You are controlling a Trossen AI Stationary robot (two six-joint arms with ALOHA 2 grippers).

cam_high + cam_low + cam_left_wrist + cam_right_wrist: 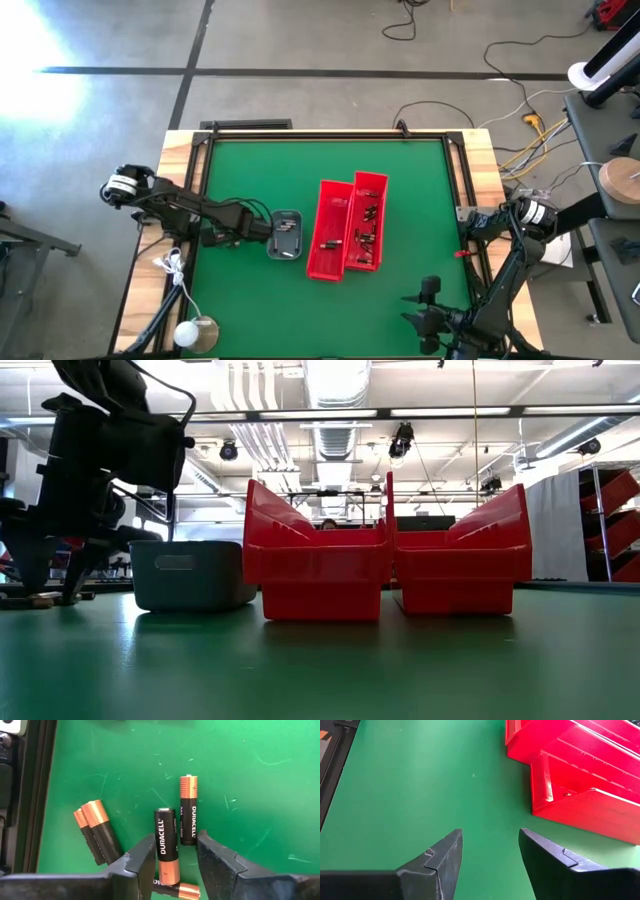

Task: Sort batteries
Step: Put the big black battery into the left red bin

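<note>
Two fingers of my left gripper [174,865] stand spread over batteries on the green mat [285,235], left of the red bins [346,229]; my right gripper [490,857] waits spread near the table's right edge.

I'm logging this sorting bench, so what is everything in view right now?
black-and-copper cylindrical batteries: five seen, lying on green under the left gripper; more small dark ones in both bins, too small to count
long red plastic bins: two, red, side by side mid-table
small grey rectangular tray: one, grey, just left of the bins
green table mat: one, wood-edged
floor cables: several, beyond the table
left gripper: over the green mat, left of the grey tray, jaws open above batteries
right gripper: near the table's front right, jaws open, holding nothing
</note>
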